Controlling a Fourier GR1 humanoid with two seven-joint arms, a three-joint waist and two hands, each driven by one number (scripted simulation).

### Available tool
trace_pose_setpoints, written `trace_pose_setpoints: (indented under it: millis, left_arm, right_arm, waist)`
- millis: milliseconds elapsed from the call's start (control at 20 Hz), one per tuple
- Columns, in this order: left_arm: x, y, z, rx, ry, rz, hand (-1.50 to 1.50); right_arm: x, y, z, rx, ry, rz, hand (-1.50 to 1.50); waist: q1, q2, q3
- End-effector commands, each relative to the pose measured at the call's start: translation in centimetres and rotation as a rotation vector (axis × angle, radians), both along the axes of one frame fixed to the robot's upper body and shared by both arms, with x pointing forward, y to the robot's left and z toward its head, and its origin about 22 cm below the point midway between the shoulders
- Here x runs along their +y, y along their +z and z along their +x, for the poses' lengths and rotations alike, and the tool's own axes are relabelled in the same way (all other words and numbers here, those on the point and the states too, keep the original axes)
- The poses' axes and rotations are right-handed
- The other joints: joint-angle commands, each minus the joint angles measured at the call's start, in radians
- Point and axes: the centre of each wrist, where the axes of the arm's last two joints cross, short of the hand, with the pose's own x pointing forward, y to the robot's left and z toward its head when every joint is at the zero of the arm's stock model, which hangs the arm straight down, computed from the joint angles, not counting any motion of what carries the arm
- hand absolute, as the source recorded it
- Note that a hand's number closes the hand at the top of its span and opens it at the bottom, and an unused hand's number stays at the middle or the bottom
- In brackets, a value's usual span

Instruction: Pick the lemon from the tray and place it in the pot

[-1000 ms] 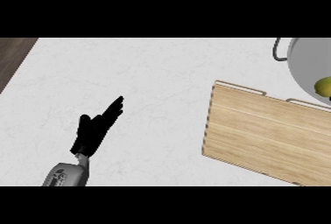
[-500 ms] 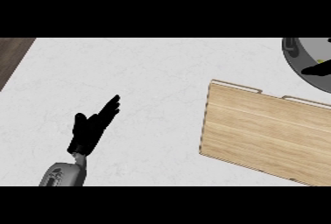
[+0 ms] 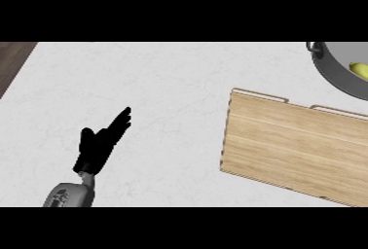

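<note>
Resting at your lower left, the left hand (image 3: 101, 143) lies open on the white counter (image 3: 158, 87), fingers straight; your right hand shows nowhere. Item: lemon (image 3: 359, 70), inside the grey pot (image 3: 338, 73) at the upper right edge. Item: wooden tray (image 3: 295, 151), bare, just below the pot, well apart from the hand.

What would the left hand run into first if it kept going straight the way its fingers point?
Probably nothing: the left hand points up and right over bare counter, and that line seems to pass left of the wooden tray.
</note>
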Motion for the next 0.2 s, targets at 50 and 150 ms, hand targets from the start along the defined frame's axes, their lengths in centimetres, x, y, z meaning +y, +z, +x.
trace_pose_setpoints:
  millis: [50, 150]
  left_arm:
    - [0.1, -1.0, -0.7, 0.005, 0.006, -0.006, 0.00]
    - [1.3, 0.6, 0.3, 0.000, 0.021, 0.004, 0.00]
  right_arm:
    - [-3.8, 0.7, -2.9, -0.171, -0.066, 0.075, -1.50]
    - [-6.3, 1.3, -5.2, -0.188, -0.052, 0.098, -1.50]
  waist:
    - [-0.002, 0.001, 0.000]
    - [-0.011, -0.003, 0.000]
